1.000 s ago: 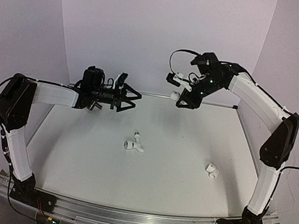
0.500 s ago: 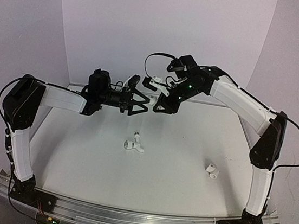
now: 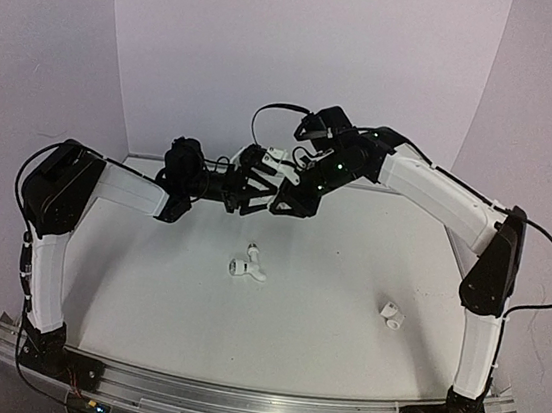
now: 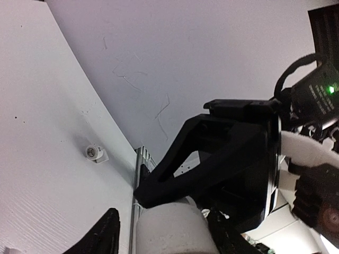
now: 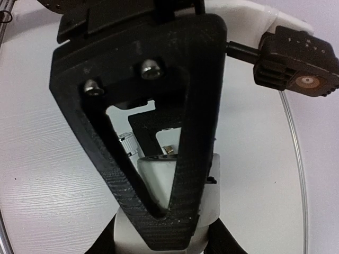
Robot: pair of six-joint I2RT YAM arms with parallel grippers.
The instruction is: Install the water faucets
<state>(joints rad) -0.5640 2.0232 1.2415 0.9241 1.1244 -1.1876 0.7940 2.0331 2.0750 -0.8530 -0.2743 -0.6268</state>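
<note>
A white tap body with knob and spout lies on the table's middle. A short white fitting lies at the right; it also shows in the left wrist view. My right gripper is shut on a white tubular part and holds it in the air over the table's back. My left gripper is open and meets it head-on. Its fingers stand on both sides of the same part, with a gap at one finger.
The white table is walled by pale panels at the back and sides. A metal rail runs along the near edge. Both arms cross the back middle above the table.
Both arms swung toward each other at the back middle. My right gripper carried the white part left and my open left gripper moved right until its fingers came around the part.
</note>
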